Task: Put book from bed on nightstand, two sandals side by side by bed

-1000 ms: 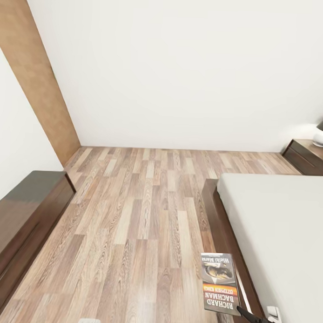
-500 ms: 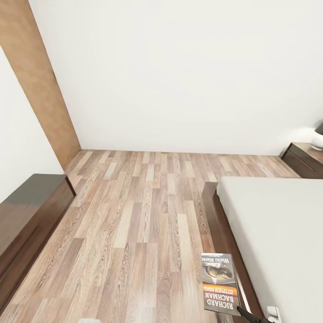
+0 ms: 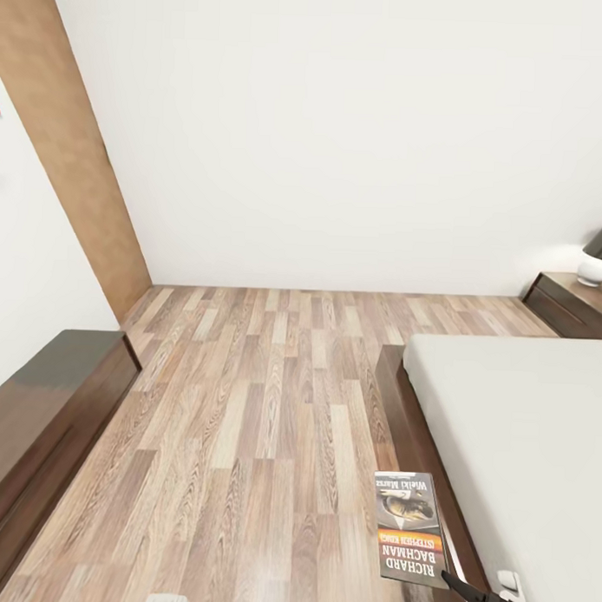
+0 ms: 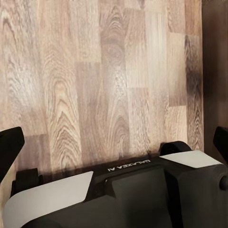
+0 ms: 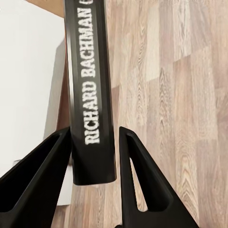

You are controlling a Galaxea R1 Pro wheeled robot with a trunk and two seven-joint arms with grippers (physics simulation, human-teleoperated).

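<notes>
Facing a wide wooden floor [image 3: 271,404] and a bare pale wall in the head view. Keeping the bed [image 3: 521,448] close on the right, its dark frame edging the pale mattress, and a long low cabinet [image 3: 45,414] along the left wall. Seeing the nightstand [image 3: 572,303] well apart at the far end beside the bed, already bearing a white lamp [image 3: 596,264] on its glossy top. Carrying the book [image 5: 90,85] off the bed: holding it in the air over the floor just beside the bed frame, cover turned up toward the head camera. Clamping the right gripper [image 5: 95,135] narrowly across the lower end of the spine, one finger on each cover. Holding the left gripper [image 4: 114,142] spread wide over bare planks, gripping nothing. Judging the paperback as light and thin, fairly stiff along the spine but likely drooping and flexing toward the free end, with smooth covers probably slipping under a loose pinch. Judging the present hold near one end of the spine as workable yet prone to letting the book swing. Favouring a firm, level carry and a flat set-down on the free part of the nightstand top, away from the lamp.
</notes>
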